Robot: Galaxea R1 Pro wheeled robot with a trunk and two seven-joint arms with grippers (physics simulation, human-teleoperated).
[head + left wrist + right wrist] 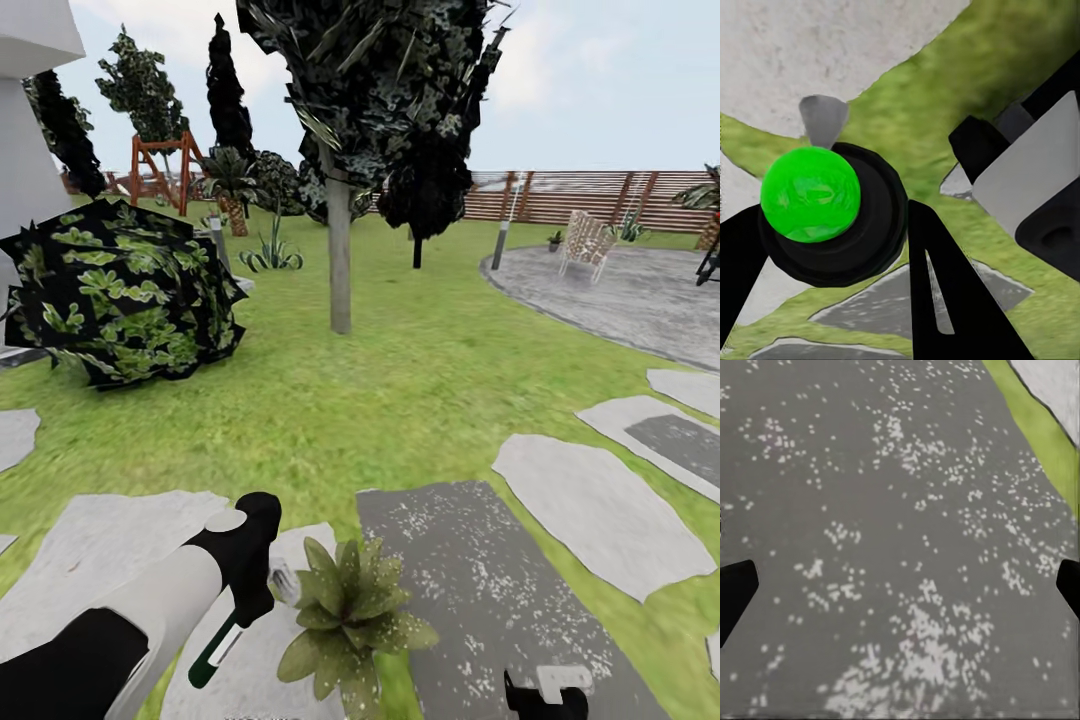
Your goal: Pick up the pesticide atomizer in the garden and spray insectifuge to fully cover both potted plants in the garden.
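A garden lawn, pale stepping stones. One potted plant is near the left hand, seemingly clamped on the green-capped atomizer. Right hand spread wide above paving.

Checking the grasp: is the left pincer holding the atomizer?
Yes, the left pincer is closed around the atomizer, its fingers flanking it.

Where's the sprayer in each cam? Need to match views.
Head: sprayer low left, held by left gripper, beside the potted plant.
Left wrist: its green-topped black body between the fingers.
Right wrist: dark speckled slab.
Shared landmark: that slab.
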